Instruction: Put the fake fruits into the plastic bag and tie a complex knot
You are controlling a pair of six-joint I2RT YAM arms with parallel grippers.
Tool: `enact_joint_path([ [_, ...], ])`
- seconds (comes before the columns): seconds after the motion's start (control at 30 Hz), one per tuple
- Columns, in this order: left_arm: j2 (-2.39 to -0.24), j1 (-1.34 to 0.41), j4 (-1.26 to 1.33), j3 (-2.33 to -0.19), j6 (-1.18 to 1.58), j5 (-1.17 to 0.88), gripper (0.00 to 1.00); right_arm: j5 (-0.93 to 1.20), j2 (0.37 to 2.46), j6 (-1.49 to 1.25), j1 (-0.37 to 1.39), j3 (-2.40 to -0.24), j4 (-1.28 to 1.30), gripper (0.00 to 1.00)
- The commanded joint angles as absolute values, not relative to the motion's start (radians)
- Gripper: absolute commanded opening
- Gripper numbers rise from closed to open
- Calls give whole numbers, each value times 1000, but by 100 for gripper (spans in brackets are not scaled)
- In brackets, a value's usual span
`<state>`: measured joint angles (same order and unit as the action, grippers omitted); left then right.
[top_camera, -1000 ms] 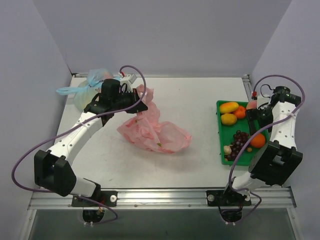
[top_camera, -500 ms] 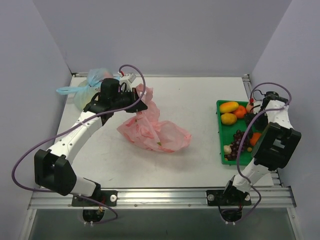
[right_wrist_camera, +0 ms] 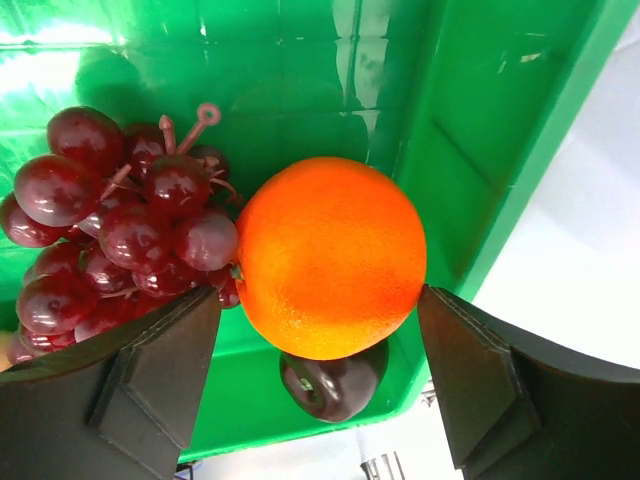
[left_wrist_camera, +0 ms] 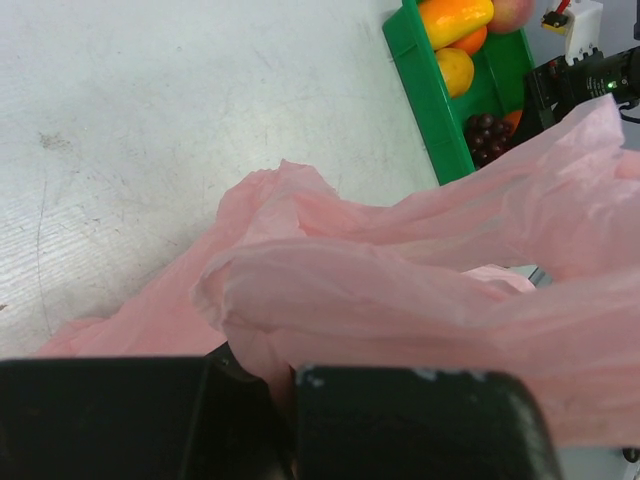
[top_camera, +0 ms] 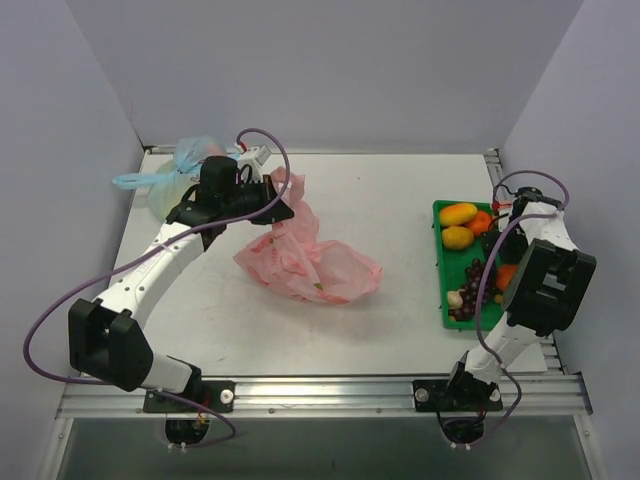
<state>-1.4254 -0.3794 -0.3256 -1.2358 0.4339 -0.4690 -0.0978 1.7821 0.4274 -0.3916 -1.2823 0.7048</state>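
The big grey surface [top_camera: 400,190] looks the same as a second ago, and so does the left arm: it has hardly moved. The left hand [left_wrist_camera: 290,420] is clenched on the top edge of the pink plastic bag [top_camera: 300,262] and holds that edge up, while the rest of the bag lies crumpled on the surface in the middle. A pale blue bag [top_camera: 185,165] sits in the far left corner, out of the way. The big change is on the right. A second ago the right arm held its hand higher up over the green tray [top_camera: 443,270]. Now it has come down over the tray and points its hand down into it. All the fake fruits I can see are in that tray, well apart from the pink bag: the yellow-orange ones [top_camera: 458,214] at the far end, and the grape bunch [right_wrist_camera: 110,230] nearer. The wrist view shows the right hand [right_wrist_camera: 318,335] spread open with one finger on each side of the orange [right_wrist_camera: 330,250], not squeezing it yet. The orange touches the grapes and sits over a small dark round fruit [right_wrist_camera: 335,385]. So I think the first pick is about to start: the hand needs to close on the orange. No fruit is bagged and no knot is tied yet.
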Motion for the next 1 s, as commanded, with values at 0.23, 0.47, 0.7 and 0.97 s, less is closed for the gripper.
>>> enact_joint_path([
  [0.23, -1424, -359, -272, -1233, 428, -485, 0, -98, 1825, 327, -370, -1239, 746, 87],
  [0.47, -1419, -356, -265, -1227, 436, -491, 0, -84, 1827, 322, -371, -1241, 747, 89],
  [0.7, -1410, -350, -264, -1233, 442, -497, 0, -49, 1789, 330, -385, -1294, 802, 56],
  [0.97, -1404, -338, -226, -1213, 477, -515, 0, 295, 1626, 325, -394, -1456, 972, 31],
])
